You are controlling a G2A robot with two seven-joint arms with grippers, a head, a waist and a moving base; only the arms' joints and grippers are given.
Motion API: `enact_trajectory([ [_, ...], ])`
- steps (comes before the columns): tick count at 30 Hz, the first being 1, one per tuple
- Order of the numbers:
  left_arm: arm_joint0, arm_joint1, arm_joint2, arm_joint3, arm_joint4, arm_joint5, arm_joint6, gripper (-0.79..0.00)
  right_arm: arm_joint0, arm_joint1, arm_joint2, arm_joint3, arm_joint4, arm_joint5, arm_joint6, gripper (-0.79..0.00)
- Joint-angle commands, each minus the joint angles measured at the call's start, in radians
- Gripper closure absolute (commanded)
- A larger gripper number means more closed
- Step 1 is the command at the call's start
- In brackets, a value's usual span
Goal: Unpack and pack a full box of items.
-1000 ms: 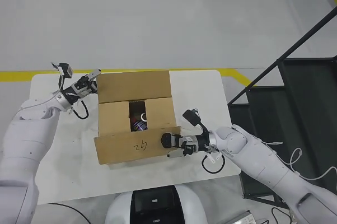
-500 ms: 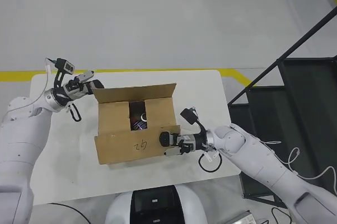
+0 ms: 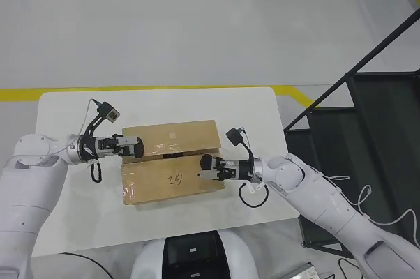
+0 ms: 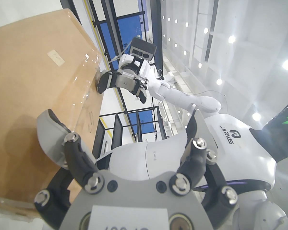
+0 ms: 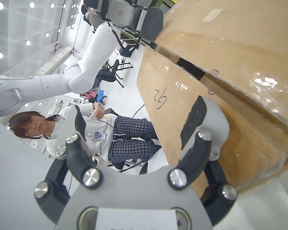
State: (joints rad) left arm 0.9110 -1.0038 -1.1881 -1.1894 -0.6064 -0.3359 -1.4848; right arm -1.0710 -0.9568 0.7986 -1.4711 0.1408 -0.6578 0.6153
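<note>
pressing the flaps shut is the step we judge ourselves to be on, yes? where is the box for us?

it sits mid-way on the table, closed over, its two long flaps meeting along a seam. our left gripper is at its left end, our right gripper at its right end, on the near flap.

and the pincers?

both spread wide, pinching nothing. on each, one finger looks to lie against the cardboard top while the other hangs off the box.

how do we do it well?

we'd bear down with flat pads, both ends together, so neither flap springs up. from the right wrist a dark gap shows at the seam, so we judge the flaps don't yet meet flush there. we'd keep our fingers off the seam itself, lest one slip in.

which way does it lie?

its long axis runs across the table from our left to our right, a little skewed. the top faces up, with the handwritten mark on the near flap.
</note>
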Motion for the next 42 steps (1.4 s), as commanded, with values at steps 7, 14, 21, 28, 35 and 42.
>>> enact_trajectory([
  [7,0.02,0.027,0.018,-0.024,0.071,0.035,-0.034,-0.785,-0.051,0.009,0.047,-0.06,-0.06,0.108,-0.028,-0.785],
  [14,0.027,0.047,0.019,-0.007,0.09,0.019,-0.019,-0.785,-0.124,0.026,0.115,-0.118,-0.044,0.123,-0.022,-0.785],
  [21,0.031,0.062,0.017,-0.011,0.111,0.035,-0.034,-0.785,-0.306,0.069,0.278,-0.168,0.011,0.092,-0.062,-0.785],
  [28,0.043,0.07,0.008,-0.04,0.138,0.073,-0.013,-0.785,-0.42,0.082,0.344,-0.103,0.156,0.011,-0.027,-0.785],
  [35,0.072,0.08,-0.008,-0.125,0.15,0.112,-0.015,-0.785,-0.385,0.056,0.256,0.016,0.281,0.03,0.055,-0.785],
  [42,0.072,0.08,-0.008,-0.125,0.15,0.112,-0.015,-0.785,-0.276,-0.005,0.142,0.219,0.443,-0.001,0.07,-0.785],
])
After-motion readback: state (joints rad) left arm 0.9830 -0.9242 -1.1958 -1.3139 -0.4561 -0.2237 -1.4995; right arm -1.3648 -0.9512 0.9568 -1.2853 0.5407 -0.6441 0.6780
